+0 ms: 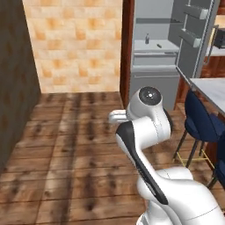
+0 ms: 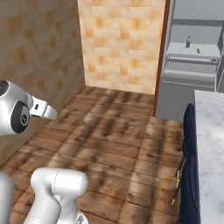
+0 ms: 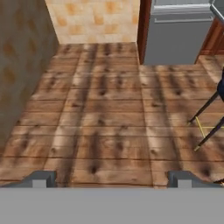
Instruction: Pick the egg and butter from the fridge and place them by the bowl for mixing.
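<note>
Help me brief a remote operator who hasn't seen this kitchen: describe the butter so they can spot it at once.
Find the tall grey fridge, its door swung open, right of the orange tiled wall. On its lit middle shelf stand two small things. The butter is the pale flat stick lying to the right; the small bottle beside it stands upright.

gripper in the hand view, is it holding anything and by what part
Nothing is held. The gripper is open, its fingertips set wide apart with only bare wooden floor between them.
</note>
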